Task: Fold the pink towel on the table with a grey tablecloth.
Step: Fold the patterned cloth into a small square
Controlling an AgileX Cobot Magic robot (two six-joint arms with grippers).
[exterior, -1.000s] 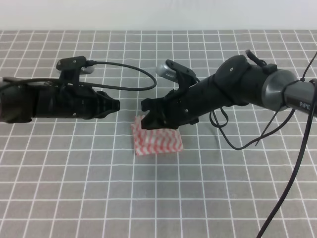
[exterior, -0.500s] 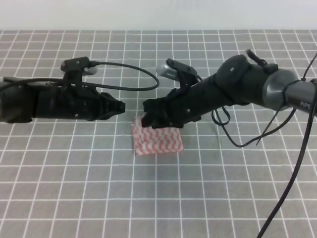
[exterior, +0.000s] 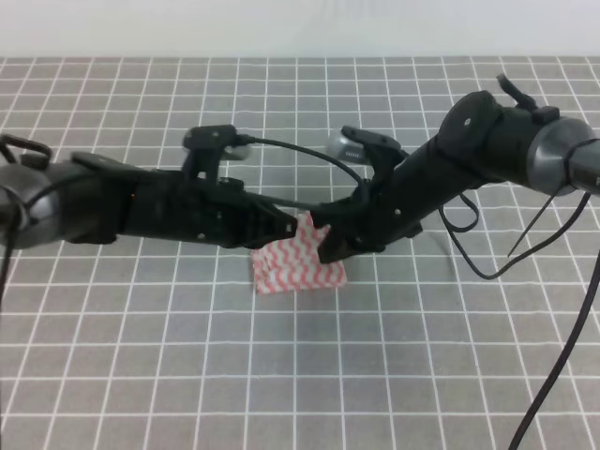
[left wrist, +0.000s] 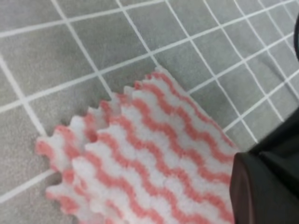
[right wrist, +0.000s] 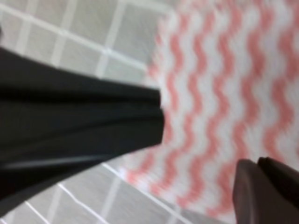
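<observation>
The pink towel (exterior: pixel 298 264) lies folded into a small wavy-striped block on the table with a grey tablecloth (exterior: pixel 141 356). One corner of it stands up at the back, between the two gripper tips. My left gripper (exterior: pixel 289 230) reaches in from the left and touches that raised corner. My right gripper (exterior: pixel 326 246) comes in from the right at the towel's back right edge. In the left wrist view the towel's layered scalloped edges (left wrist: pixel 140 158) lie at the lower left and middle, with a dark finger (left wrist: pixel 266 186) at the lower right. In the right wrist view the towel (right wrist: pixel 219 93) is blurred and close. Neither grip shows.
Black cables loop off both arms, one over the left arm (exterior: pixel 300 155) and one hanging from the right arm (exterior: pixel 553 375). The left arm's dark body (right wrist: pixel 70 126) crosses the right wrist view. The grid cloth extends on all sides.
The left arm has moved well to the right, up to the towel. The right gripper has drawn back to the right. A towel corner now stands up between them.
</observation>
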